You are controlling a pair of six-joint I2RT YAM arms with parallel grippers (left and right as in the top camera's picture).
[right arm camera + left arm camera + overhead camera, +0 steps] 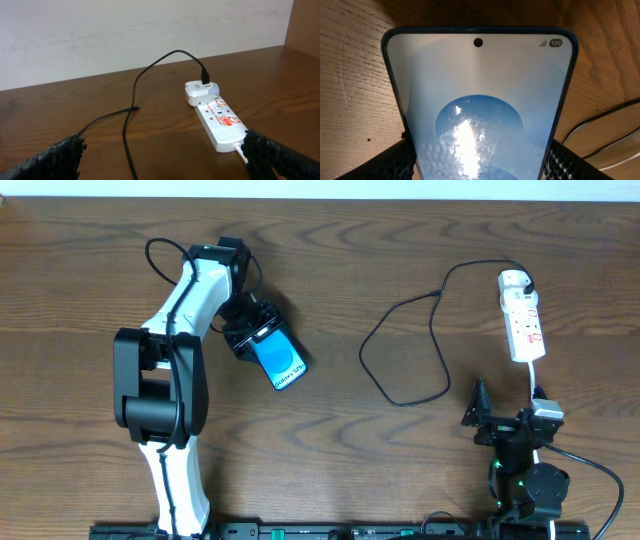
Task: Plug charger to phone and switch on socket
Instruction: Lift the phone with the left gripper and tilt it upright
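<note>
The phone (281,361), with its bright blue screen, is held tilted left of centre above the table. My left gripper (254,335) is shut on its upper end. In the left wrist view the phone (480,90) fills the frame, and both black fingers (390,162) press against its side edges. The white socket (524,322) lies at the far right, with a white adapter (514,280) plugged into its far end. The black charger cable (400,350) runs from the adapter and loops over the table. My right gripper (510,415) stands open just in front of the socket (220,122), holding nothing.
The socket's white cord (534,380) runs back toward the right arm's base. The charger cable (131,125) crosses the wood between my right fingers. Thin cables (605,135) lie on the table beside the phone. A pale wall rises behind the table's far edge.
</note>
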